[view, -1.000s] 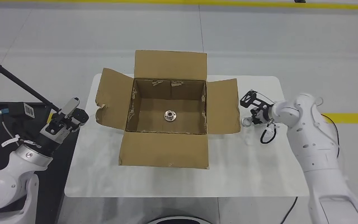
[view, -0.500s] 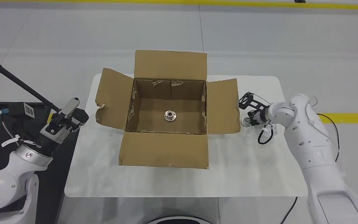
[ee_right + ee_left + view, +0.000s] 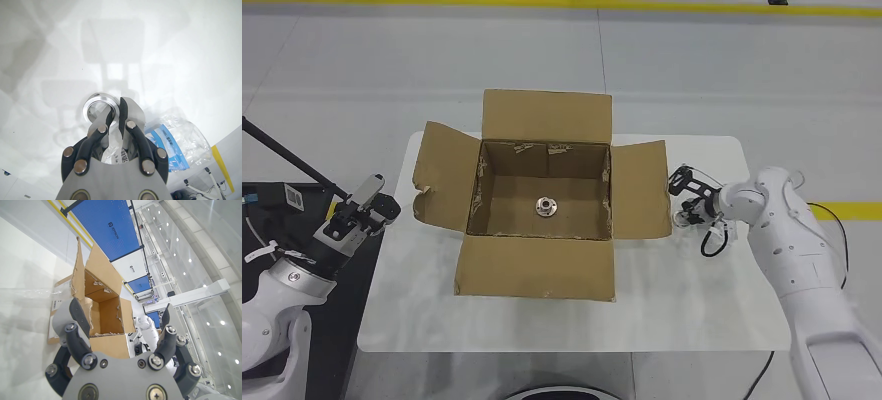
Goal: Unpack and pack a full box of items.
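One open box (image 3: 542, 262) is sitting mid-table (image 3: 702, 300), one metal flange (image 3: 545, 206) lying inside. The left gripper (image 3: 122, 309) is hanging wide open and empty, well left. The right gripper (image 3: 116, 113), the nearer one, is pinching one metal ring (image 3: 85, 110), one finger through its hole, just right of the box's right flap, beside one plastic bag (image 3: 177, 136).

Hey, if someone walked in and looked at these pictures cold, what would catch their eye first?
The big open cardboard box in the middle of the white table, flaps spread, with one small metal part on its floor. Next, just past the box's right flap, the right pincer is shut on the wall of a shiny metal ring, with a clear plastic bag close by.
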Robot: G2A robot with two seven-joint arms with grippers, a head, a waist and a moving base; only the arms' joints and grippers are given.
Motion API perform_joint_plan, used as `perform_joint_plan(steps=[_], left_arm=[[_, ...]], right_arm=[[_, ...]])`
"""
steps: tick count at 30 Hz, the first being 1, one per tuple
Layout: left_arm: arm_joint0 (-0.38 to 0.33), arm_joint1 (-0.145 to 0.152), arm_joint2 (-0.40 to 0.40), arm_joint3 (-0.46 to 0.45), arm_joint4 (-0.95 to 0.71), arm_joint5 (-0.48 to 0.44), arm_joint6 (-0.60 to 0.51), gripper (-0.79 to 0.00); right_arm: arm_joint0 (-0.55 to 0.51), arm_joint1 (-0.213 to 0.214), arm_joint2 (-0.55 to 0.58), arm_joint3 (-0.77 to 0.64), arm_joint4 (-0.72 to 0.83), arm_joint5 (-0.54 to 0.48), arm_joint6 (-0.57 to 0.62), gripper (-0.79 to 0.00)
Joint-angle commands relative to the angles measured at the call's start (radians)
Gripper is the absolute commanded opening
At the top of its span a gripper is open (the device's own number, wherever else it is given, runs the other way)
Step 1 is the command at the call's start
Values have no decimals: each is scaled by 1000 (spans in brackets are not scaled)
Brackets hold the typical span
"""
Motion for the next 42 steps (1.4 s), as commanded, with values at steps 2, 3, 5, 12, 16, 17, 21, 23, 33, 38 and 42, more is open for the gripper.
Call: perform_joint_plan(steps=[2, 3, 5, 12, 16, 17, 21, 23, 33, 38, 42], left_arm=[[0, 0, 0, 0, 0, 0, 0, 0], [0, 0, 0, 0, 0, 0, 0, 0], [0, 0, 0, 0, 0, 0, 0, 0], [0, 0, 0, 0, 0, 0, 0, 0], [0, 0, 0, 0, 0, 0, 0, 0], [0, 0, 0, 0, 0, 0, 0, 0], [0, 0, 0, 0, 0, 0, 0, 0], [0, 0, 0, 0, 0, 0, 0, 0], [0, 0, 0, 0, 0, 0, 0, 0], [0, 0, 0, 0, 0, 0, 0, 0], [0, 0, 0, 0, 0, 0, 0, 0]], right_arm=[[6, 2, 3, -2, 5, 8, -13, -785], [8, 4, 7, -6, 7, 11, -19, -785], [9, 10, 22, -18, 14, 19, -32, -785], [-37, 44, 133, -226, 73, 109, -56, -785], [-125, 66, 222, -487, 109, 218, -52, -785], [-151, 70, 240, -561, 110, 256, -53, -785], [-243, 76, 275, -813, 124, 361, -77, -785], [-268, 75, 262, -899, 120, 386, -92, -785], [-159, 23, -38, -924, 65, 441, -111, -785], [-38, -32, -213, -793, 62, 470, -141, -785], [58, -87, -345, -661, 71, 474, -129, -785]])
